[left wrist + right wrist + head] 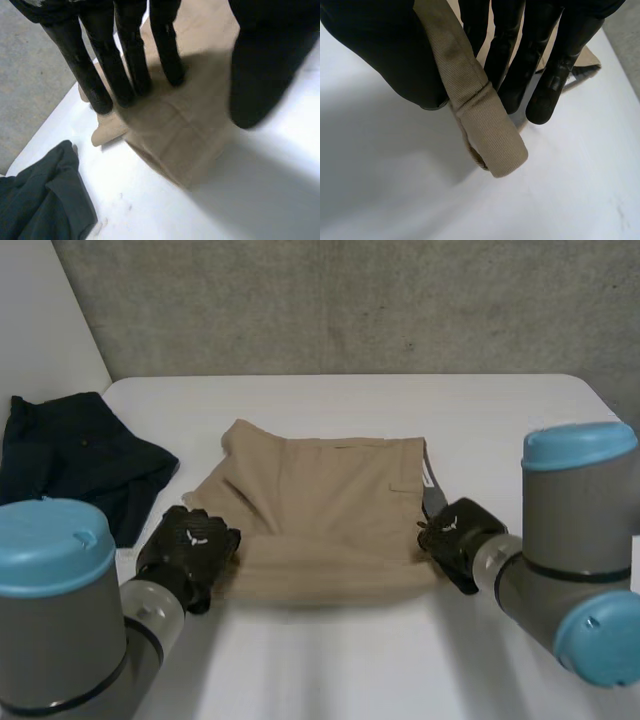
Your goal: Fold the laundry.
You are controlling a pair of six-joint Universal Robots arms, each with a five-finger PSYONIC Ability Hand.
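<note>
Tan folded twill shorts (320,510) are lying on the white counter (330,660), in its middle. The left robot hand (188,545) is holding straight, spread fingers (131,60) at their near-left corner; the right robot hand (455,535) is pinching their rolled near-right edge.

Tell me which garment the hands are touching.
The tan garment: the left hand is at one side, the right hand pinches the other. The dark garment lies apart.

Looks like a robot lab: a plain white table (350,660), bare grey surface (350,300) beyond its far edge.
</note>
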